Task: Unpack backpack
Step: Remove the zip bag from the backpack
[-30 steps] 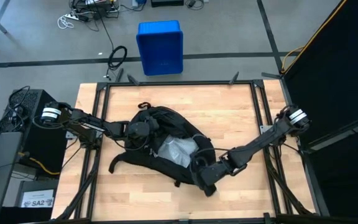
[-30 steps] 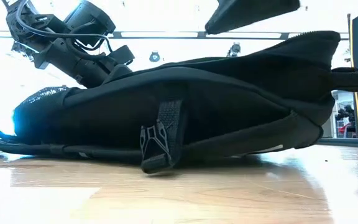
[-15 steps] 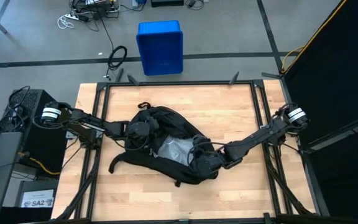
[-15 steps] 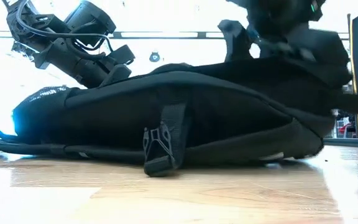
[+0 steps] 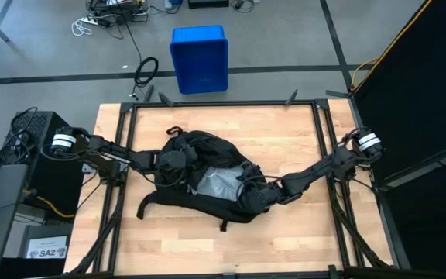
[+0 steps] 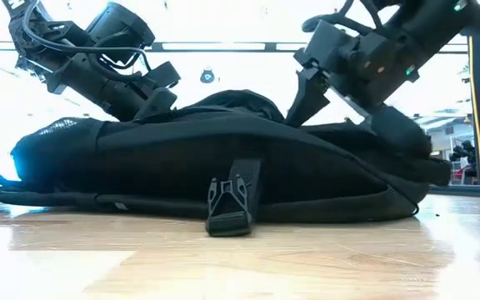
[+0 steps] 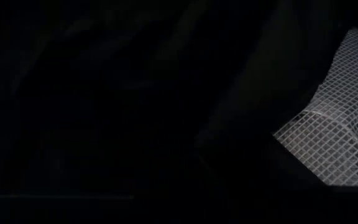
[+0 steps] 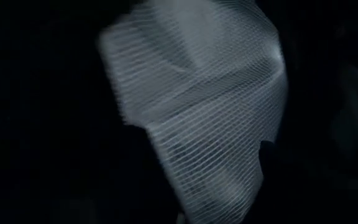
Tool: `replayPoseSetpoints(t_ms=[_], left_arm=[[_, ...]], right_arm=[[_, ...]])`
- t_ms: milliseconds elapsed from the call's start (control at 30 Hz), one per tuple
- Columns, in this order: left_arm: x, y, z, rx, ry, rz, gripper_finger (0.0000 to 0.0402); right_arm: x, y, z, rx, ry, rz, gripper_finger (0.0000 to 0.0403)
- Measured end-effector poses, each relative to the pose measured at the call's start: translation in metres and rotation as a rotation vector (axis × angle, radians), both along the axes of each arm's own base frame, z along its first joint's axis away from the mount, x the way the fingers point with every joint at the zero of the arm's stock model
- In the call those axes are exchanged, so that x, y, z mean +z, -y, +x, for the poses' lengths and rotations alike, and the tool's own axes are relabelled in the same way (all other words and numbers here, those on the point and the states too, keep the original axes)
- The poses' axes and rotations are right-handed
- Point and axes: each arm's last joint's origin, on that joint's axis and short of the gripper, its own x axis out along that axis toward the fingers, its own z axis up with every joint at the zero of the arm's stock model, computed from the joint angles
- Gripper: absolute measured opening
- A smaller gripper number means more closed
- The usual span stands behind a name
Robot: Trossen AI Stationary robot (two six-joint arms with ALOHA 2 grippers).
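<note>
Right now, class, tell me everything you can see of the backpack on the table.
The backpack is large, black and of soft fabric, lying flat near the middle of the wooden table. Its main opening gapes upward, showing something pale and mesh-covered inside. A strap trails toward the front left edge, and a strap with a plastic buckle hangs down its side. The left gripper sits at the opening's rim; the right gripper reaches in from the other side.

You have one wooden table (image 5: 300, 139), metal-framed, bearing a black backpack (image 5: 207, 155) lying flat near its centre.
</note>
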Motion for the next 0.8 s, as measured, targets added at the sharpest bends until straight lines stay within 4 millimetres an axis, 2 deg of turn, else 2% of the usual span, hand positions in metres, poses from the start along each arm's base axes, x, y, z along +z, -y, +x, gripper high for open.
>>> replayPoseSetpoints(t_ms=[167, 300, 400, 533, 567, 667, 800], left_arm=[[0.000, 0.000, 0.000, -0.002, 0.001, -0.002, 0.0097], [0.000, 0.000, 0.000, -0.003, 0.002, -0.002, 0.0097], [0.000, 0.000, 0.000, -0.005, 0.002, -0.002, 0.0097], [0.000, 0.000, 0.000, -0.006, 0.002, -0.002, 0.0097], [0.000, 0.000, 0.000, -0.007, 0.002, -0.002, 0.0097], [0.001, 0.001, 0.001, -0.011, 0.010, -0.004, 0.0097], [0.002, 0.001, 0.002, -0.028, 0.023, -0.015, 0.0097]], right_arm=[[0.000, 0.018, 0.006, -0.045, 0.008, 0.028, 0.0260], [-0.001, 0.029, 0.011, -0.071, 0.021, 0.122, 0.0210], [0.000, 0.033, 0.013, -0.076, 0.037, 0.173, 0.0148], [0.004, 0.032, 0.017, -0.090, 0.091, 0.208, 0.0035], [0.006, 0.031, 0.019, -0.090, 0.098, 0.210, 0.0018], [0.017, 0.028, 0.025, -0.112, 0.144, 0.196, 0.0008], [0.039, 0.013, 0.034, -0.114, 0.224, 0.137, 0.0001]])
